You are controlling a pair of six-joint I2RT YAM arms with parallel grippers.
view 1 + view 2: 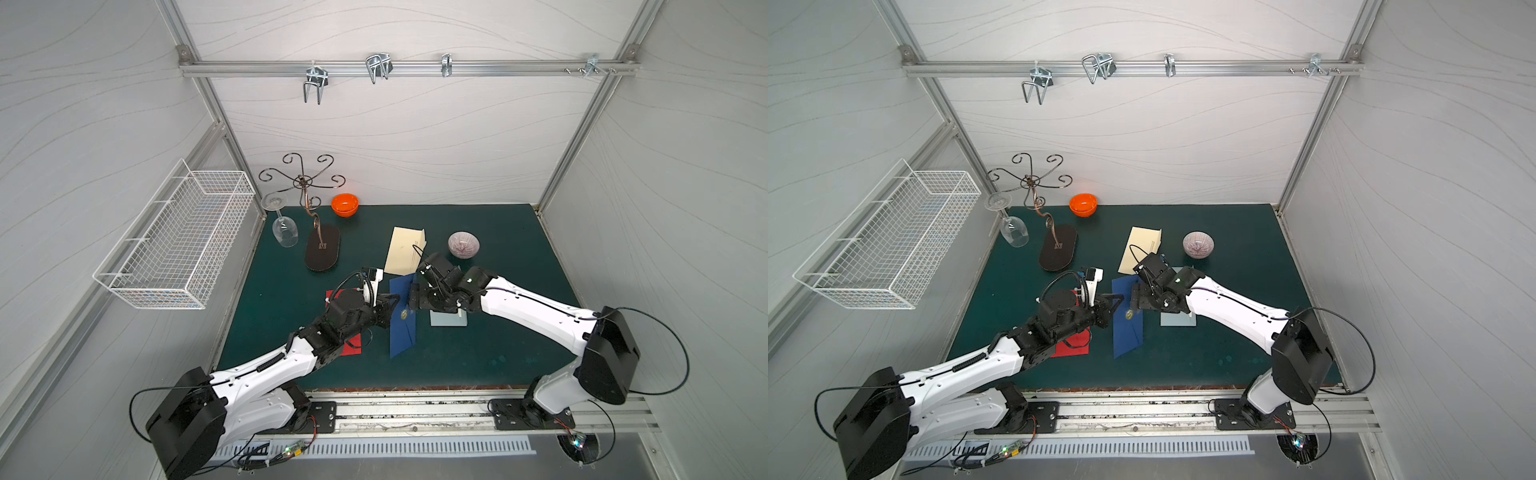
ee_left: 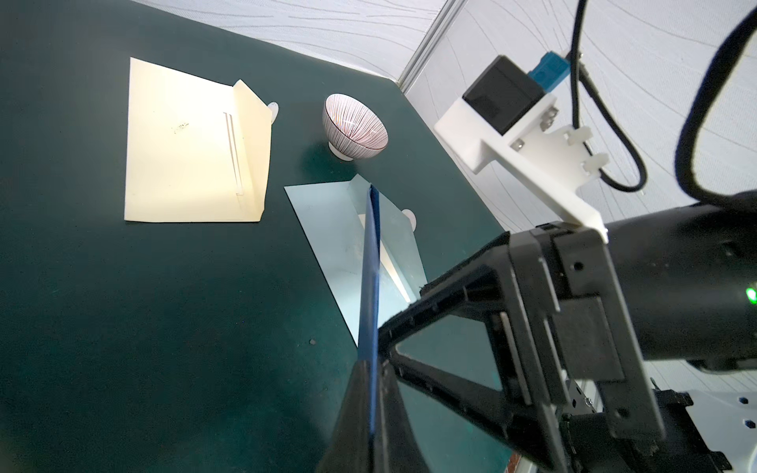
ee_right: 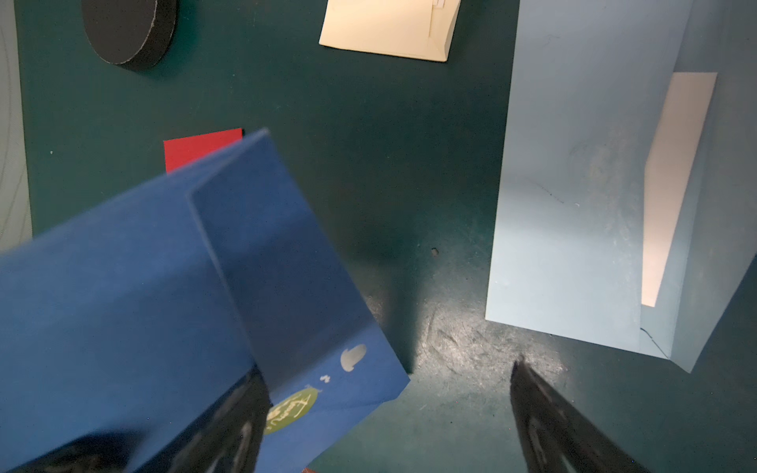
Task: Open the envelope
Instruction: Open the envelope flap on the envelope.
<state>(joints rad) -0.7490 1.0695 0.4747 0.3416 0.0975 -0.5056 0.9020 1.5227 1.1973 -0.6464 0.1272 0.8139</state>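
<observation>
The dark blue envelope point(image 1: 402, 332) point(image 1: 1127, 332) with a gold seal sticker point(image 3: 291, 409) is tilted up off the green mat. My left gripper point(image 1: 392, 301) point(image 2: 372, 368) is shut on its long edge; in the left wrist view I see the envelope point(image 2: 370, 266) edge-on between the fingers. My right gripper point(image 1: 415, 296) point(image 3: 389, 368) is open on the envelope's other side. One of its fingers point(image 3: 245, 409) lies against the blue paper beside the raised flap point(image 3: 278, 266), the other over bare mat. Nothing is gripped between them.
A cream envelope point(image 1: 405, 251), a light blue one point(image 1: 449, 319) and a red one point(image 1: 351, 347) lie around the grippers. A striped bowl point(image 1: 463, 244), an orange bowl point(image 1: 345, 204), a glass stand point(image 1: 322, 247) with a wine glass point(image 1: 284, 232), and a wire basket point(image 1: 178, 241) stand further off.
</observation>
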